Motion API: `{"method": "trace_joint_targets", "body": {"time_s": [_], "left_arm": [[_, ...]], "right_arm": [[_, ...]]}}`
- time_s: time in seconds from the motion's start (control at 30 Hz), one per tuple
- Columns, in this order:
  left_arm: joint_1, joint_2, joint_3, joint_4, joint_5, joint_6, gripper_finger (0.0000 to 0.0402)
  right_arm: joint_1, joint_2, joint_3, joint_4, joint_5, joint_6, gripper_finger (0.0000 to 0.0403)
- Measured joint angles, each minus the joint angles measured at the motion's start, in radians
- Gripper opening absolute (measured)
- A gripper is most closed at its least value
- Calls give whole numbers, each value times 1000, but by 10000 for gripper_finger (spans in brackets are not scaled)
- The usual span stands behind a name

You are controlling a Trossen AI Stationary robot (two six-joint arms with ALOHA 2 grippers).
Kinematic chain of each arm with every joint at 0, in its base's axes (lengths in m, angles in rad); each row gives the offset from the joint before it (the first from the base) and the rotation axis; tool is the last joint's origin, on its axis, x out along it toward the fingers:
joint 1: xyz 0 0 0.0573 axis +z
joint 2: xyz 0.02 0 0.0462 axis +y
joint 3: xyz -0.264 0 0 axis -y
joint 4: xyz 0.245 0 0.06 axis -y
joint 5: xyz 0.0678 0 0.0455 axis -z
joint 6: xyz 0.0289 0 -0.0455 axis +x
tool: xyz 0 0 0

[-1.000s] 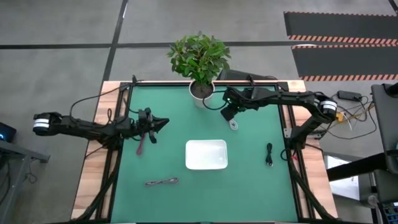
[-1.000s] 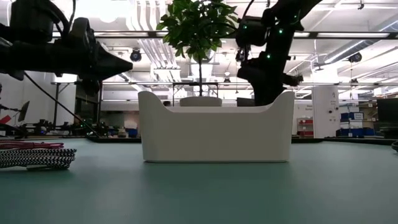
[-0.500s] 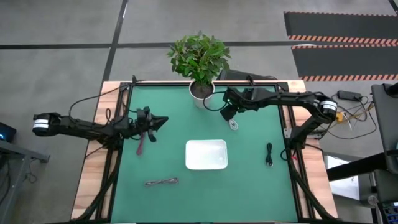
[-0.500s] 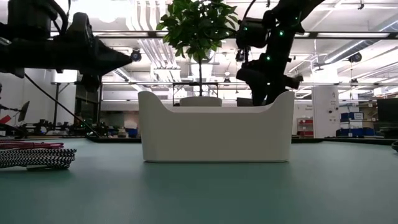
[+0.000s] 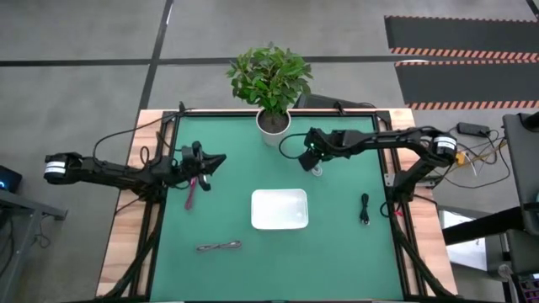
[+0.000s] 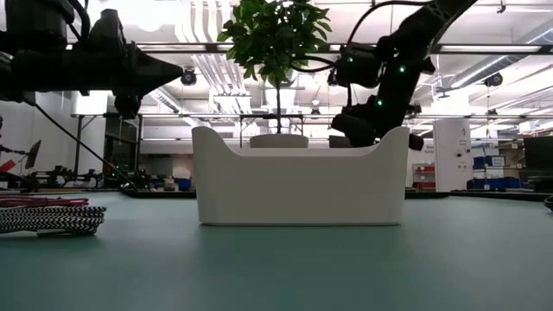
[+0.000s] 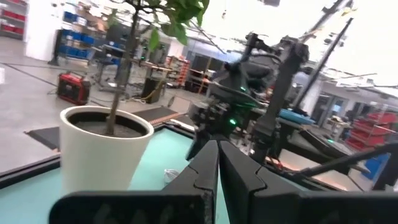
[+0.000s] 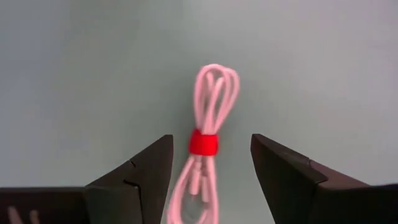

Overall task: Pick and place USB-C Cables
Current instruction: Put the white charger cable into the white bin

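Right gripper (image 5: 314, 160) poised over white-grey cable (image 5: 316, 169), fingers spread, nothing held.
The white-grey cable, banded in red (image 8: 203, 144), lies on the green mat (image 5: 337, 252) right of the potted plant (image 5: 270, 80), beyond the white tray (image 5: 280, 209). Left gripper (image 5: 221, 159) hangs with fingers closed together above the magenta-pink cable (image 5: 191, 194) at far left. Grey-brown cable (image 5: 219, 247) lies near left; black cable (image 5: 365, 209) right of the tray.
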State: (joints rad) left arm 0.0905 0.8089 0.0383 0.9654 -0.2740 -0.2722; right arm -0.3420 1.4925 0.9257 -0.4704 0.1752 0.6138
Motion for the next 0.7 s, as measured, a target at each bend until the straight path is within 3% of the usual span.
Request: {"method": "trace_joint_targets", "body": {"time_s": [0.23,0.7], "left_arm": [[0,0,1,0,-55,0,0],[0,0,1,0,-66,0,0]], "right_arm": [[34,0,-46,86,9,7,208],[38,25,-160,289,88,-36,207]]}}
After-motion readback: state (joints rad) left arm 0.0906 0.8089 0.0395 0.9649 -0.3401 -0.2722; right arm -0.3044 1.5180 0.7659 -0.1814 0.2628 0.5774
